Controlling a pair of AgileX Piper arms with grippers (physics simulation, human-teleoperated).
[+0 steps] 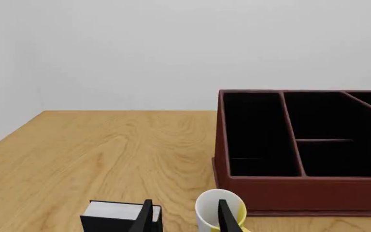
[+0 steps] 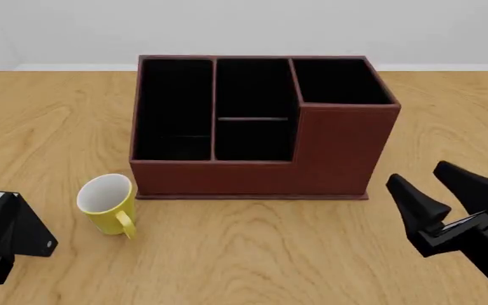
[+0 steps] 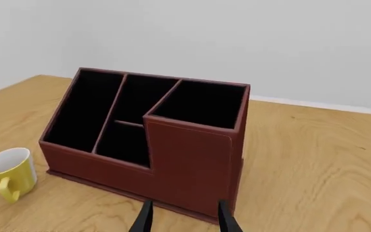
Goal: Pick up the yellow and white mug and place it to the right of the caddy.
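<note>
The yellow and white mug [image 2: 108,203] stands upright on the table in front of the caddy's left front corner, handle toward the camera. It also shows in the left wrist view [image 1: 212,209] and the right wrist view [image 3: 10,173]. The reddish-brown caddy [image 2: 337,152] stands mid-table, its taller section at the right [image 1: 301,186] [image 3: 192,164]. My left gripper [image 1: 185,205] is open and empty, with the mug just beyond one finger; the gripper shows at the front view's left edge. My right gripper [image 2: 418,176] [image 3: 185,207] is open and empty, right of the caddy's front.
A black block with a white top [image 2: 2,222] [image 1: 118,212] sits left of the mug at the front view's left edge. The wooden table [image 2: 253,254] runs back to a pale wall behind the caddy.
</note>
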